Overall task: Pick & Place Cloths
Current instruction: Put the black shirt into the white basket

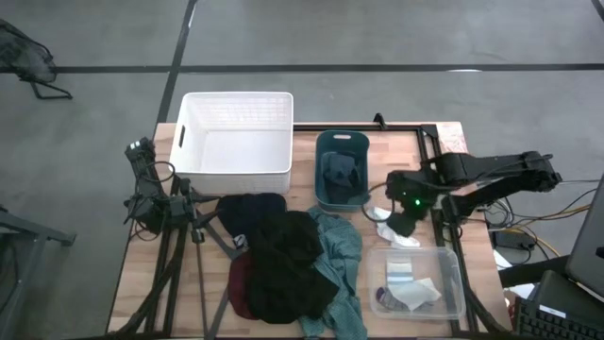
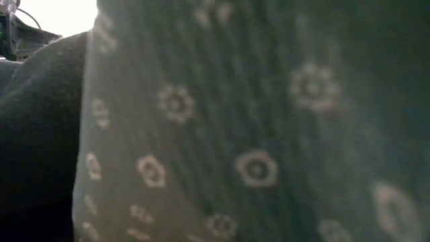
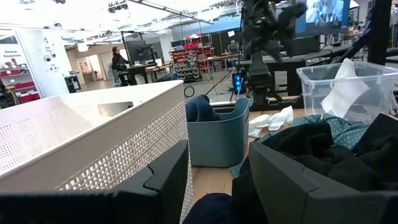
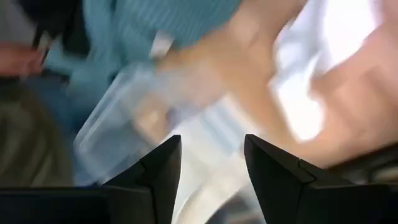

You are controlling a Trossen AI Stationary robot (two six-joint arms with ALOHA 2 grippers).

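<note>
We see the right pincer [image 1: 404, 223], open and empty, hovering over the small white cloth [image 1: 389, 227] on the desk [image 1: 307, 142], between teal bin [image 1: 341, 170] and clear bin [image 1: 420, 280]; left pincer [image 1: 193, 219] idles, open, far left.

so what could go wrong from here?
1. The right gripper hovers open over the white cloth, close to the clear bin; coming down, a finger could clip the bin's rim.
2. The teal green cloth covers the low camera, so that view cannot confirm a grasp.
3. The black cloth overlaps the teal green one in the pile, so a pick there could drag both.
</note>
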